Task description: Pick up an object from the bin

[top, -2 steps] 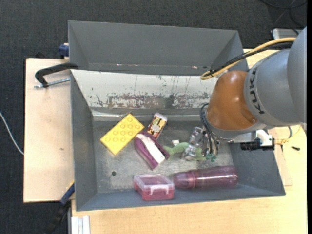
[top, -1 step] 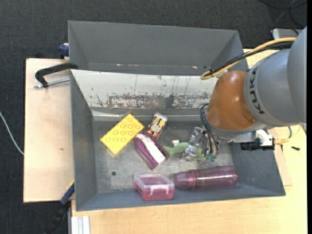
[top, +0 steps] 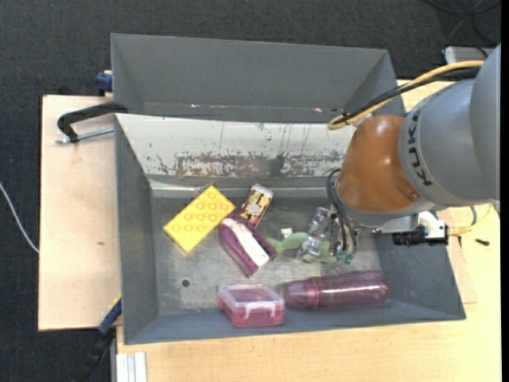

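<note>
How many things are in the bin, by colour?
Yellow: 1, block
Purple: 2, bottle and tube
Pink: 1, box
Green: 1, small piece
Patterned: 1, small can
Total: 6

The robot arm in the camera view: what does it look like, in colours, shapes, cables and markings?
The arm is thick, round and grey, with dark letters on its side. An orange rounded cover sits at the wrist. A yellow cable and a black cable run to it. The gripper is small and metallic, with thin wires.
</note>
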`<state>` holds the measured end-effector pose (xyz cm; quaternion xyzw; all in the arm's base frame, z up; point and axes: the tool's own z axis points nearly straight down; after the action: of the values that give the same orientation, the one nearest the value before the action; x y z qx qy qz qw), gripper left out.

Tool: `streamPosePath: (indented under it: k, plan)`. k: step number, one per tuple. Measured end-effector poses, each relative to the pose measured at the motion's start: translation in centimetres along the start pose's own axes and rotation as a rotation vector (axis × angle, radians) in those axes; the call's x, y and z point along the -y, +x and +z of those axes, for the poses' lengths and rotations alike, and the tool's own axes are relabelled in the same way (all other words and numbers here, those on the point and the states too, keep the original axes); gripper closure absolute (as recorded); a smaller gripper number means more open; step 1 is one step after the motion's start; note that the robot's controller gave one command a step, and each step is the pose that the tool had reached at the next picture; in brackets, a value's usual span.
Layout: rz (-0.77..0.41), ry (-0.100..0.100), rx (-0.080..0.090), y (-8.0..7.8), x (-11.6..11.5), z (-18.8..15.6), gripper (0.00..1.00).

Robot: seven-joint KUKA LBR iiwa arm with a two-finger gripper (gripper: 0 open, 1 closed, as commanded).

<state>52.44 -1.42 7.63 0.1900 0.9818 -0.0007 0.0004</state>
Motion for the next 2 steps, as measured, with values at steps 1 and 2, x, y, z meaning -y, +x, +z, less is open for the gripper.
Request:
streamPosePath:
  k: [1, 2]
  plan:
    - [0.0, -0.002, 0.001, 0.1, -0.1, -0.6, 1.0]
    - [0.0, -0.001, -0.002, 0.1, -0.1, -1.9, 1.0]
